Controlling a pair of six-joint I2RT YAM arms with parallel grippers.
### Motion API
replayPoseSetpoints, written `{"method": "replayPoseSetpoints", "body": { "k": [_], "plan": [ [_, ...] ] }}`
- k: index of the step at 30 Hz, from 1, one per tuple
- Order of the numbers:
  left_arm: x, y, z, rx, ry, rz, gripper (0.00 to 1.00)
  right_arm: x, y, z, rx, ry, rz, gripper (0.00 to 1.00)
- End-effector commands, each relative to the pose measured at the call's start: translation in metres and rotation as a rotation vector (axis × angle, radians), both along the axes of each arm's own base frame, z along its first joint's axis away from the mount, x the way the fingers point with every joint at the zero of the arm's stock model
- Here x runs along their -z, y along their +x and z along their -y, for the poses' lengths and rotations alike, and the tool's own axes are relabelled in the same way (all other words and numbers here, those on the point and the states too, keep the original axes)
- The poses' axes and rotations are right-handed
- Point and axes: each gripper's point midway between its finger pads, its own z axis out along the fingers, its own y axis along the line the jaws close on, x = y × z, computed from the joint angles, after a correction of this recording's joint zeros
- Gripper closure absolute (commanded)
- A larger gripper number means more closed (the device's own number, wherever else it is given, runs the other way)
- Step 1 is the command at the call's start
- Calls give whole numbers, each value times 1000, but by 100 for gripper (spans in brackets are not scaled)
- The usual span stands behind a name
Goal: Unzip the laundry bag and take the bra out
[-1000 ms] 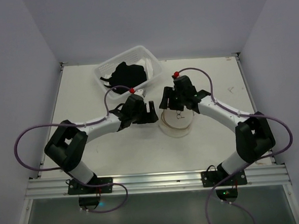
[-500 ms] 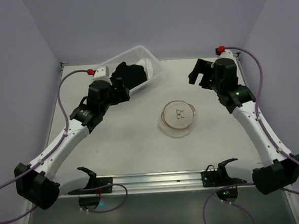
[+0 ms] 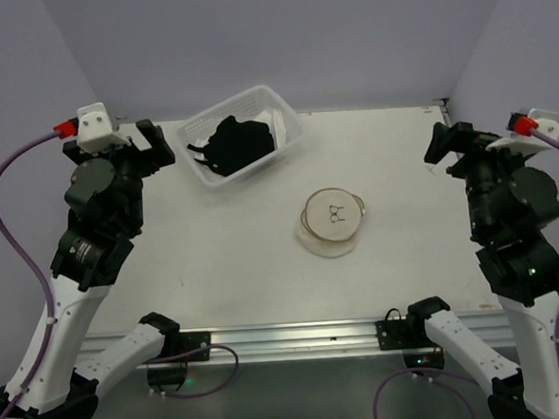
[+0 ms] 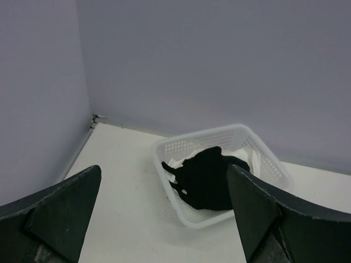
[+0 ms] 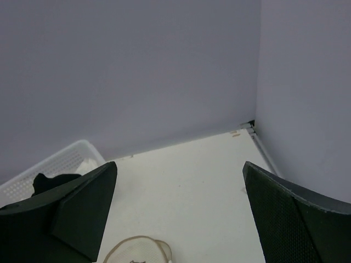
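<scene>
Claws: left claw (image 4: 163,171) and right claw (image 5: 180,164) are both gaping wide, gripping nothing.
Bra (image 3: 238,144): lying in basket (image 3: 288,117), outside laundry bag (image 3: 332,221); we are parking clear.

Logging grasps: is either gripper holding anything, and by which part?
Nothing is held: the left gripper and right gripper are open and empty. The bra lies in the basket.

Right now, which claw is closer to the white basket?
Left. The left gripper hovers just left of the basket; the right gripper sits far off to its right, beyond the laundry bag.
</scene>
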Motion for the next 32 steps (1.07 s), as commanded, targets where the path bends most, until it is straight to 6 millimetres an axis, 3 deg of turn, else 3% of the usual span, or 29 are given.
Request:
{"method": "replayPoseSetpoints", "body": {
  "k": [1, 6, 13, 22, 32],
  "plan": [
    [-43, -28, -37, -123, 58, 94, 0, -46, -33, 19, 50, -54, 170, 1],
    [-70, -53, -55, -160, 44, 175, 0, -74, -64, 24, 35, -42, 283, 1],
    [-84, -72, -71, -211, -3, 242, 0, -75, -66, 21, 13, -39, 296, 1],
    [-87, -75, -71, -202, -18, 252, 0, -76, -65, 17, -10, -33, 299, 1],
    [-79, -64, -65, -192, -14, 225, 0, -79, -63, 11, -41, -31, 304, 1]
  ]
}}
